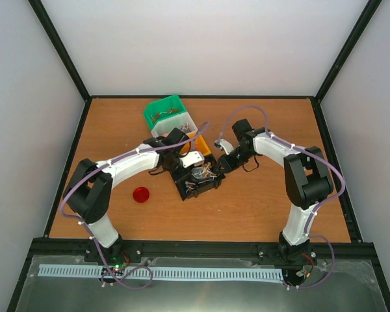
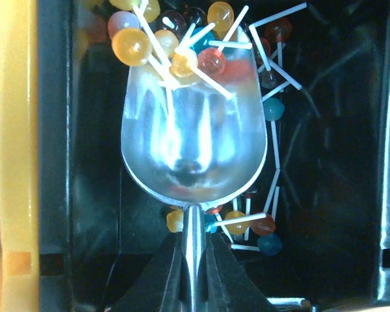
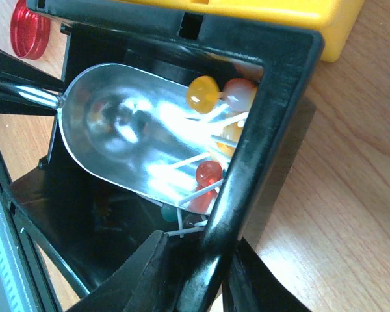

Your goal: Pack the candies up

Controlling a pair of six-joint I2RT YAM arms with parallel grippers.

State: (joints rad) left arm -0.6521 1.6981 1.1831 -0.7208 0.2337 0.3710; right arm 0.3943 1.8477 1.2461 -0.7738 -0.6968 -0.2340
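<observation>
The candies (image 2: 211, 62) are small round lollipops on white sticks, in yellow, red, blue and brown. Some lie at the front lip of a shiny metal scoop (image 2: 194, 143); others lie on the floor of the black bin (image 2: 338, 130). My left gripper (image 2: 195, 260) is shut on the scoop's thin handle and holds the scoop inside the bin. My right gripper (image 3: 205, 279) is shut on the black bin's wall (image 3: 260, 143), one finger inside and one outside. The scoop (image 3: 130, 136) and candies (image 3: 208, 172) also show in the right wrist view. In the top view both grippers meet at the bin (image 1: 196, 181).
A yellow-orange bin (image 2: 16, 130) stands against the black bin's far side (image 1: 198, 138). A green bin (image 1: 168, 112) holding sweets stands behind it. A round red lid (image 1: 141, 194) lies on the wooden table left of the black bin.
</observation>
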